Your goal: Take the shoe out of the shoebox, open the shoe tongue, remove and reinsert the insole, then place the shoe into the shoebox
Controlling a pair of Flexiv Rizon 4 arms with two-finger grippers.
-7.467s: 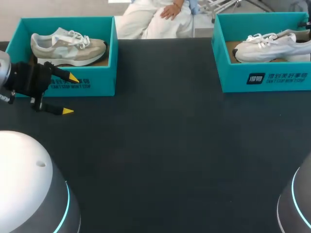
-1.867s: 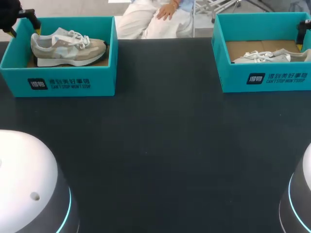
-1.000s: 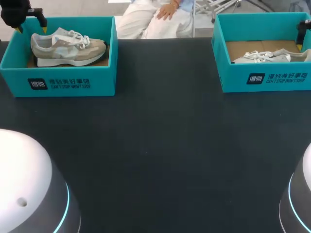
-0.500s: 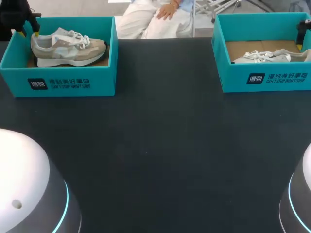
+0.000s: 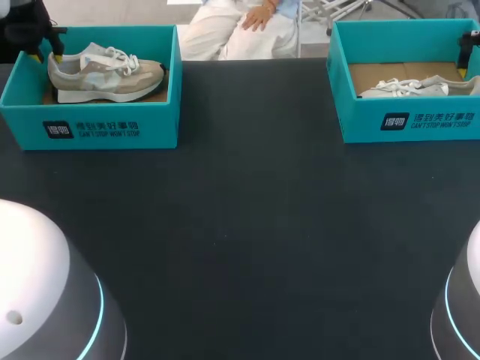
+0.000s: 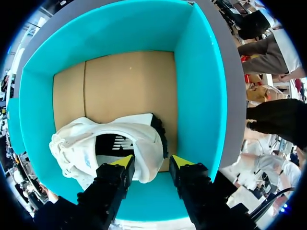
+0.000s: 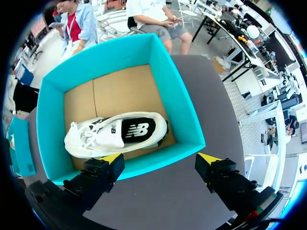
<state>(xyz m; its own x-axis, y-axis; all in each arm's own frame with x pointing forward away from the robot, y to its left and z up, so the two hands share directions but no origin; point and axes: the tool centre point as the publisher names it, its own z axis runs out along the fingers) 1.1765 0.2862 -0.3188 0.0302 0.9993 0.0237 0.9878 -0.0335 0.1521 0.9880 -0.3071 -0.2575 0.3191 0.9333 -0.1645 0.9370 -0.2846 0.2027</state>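
Observation:
A beige and white shoe (image 5: 105, 71) lies in the teal shoebox (image 5: 97, 127) at the table's far left. My left gripper (image 5: 46, 46) hangs over that box's left end, at the shoe's heel. In the left wrist view the left gripper (image 6: 151, 161) is half open around the heel of the shoe (image 6: 81, 143), one finger inside the collar and one outside, within the box (image 6: 201, 96). A white shoe (image 5: 412, 86) lies in the second teal shoebox (image 5: 405, 120) at the far right. My right gripper (image 7: 160, 158) stands open above the near wall of that box (image 7: 177, 110), apart from the white shoe (image 7: 105, 136).
The dark table (image 5: 247, 225) stretches between and in front of the two boxes. Both arm bases (image 5: 45, 300) sit at the near corners.
My left gripper has come down to the shoe's heel and its fingers have partly closed around it. The right gripper has let go of the white shoe and risen, and the shoe now lies lower in its box.

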